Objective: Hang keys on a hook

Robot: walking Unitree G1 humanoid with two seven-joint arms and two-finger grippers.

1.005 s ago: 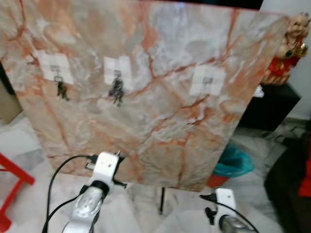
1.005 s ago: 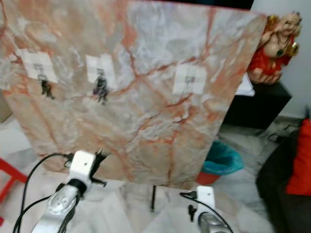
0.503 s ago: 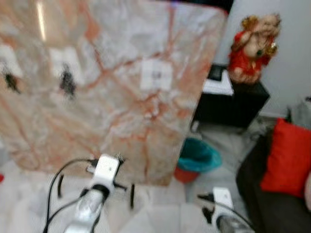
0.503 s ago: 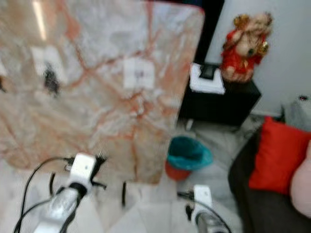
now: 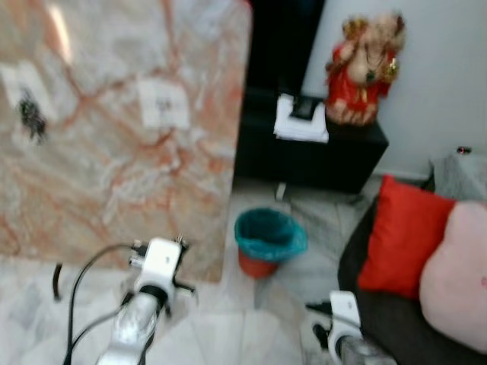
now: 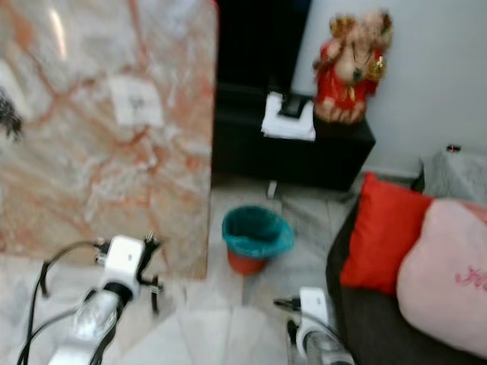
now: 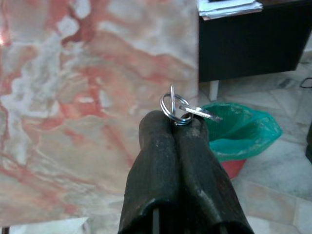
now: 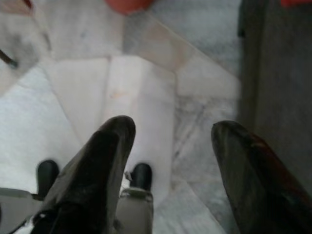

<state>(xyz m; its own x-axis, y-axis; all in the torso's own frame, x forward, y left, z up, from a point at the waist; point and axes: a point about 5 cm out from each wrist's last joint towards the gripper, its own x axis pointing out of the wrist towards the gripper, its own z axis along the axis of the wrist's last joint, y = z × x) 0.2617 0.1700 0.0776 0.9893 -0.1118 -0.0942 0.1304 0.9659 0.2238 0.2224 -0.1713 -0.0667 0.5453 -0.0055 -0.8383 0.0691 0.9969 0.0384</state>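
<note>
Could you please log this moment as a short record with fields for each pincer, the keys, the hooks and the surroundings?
left pincer: shut on the key ring, facing the marble board
right pincer: open, over the floor
free hook: on a white pad, nothing hanging on it
taken hook: dark keys hanging
surroundings: teal bin, black cabinet, red figurine, red cushion

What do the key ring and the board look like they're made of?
Key ring in the left tool: shiny silvery metal, by its glint. Board: polished marble look, pink-orange veins and a light reflection; possibly a printed laminate.
</note>
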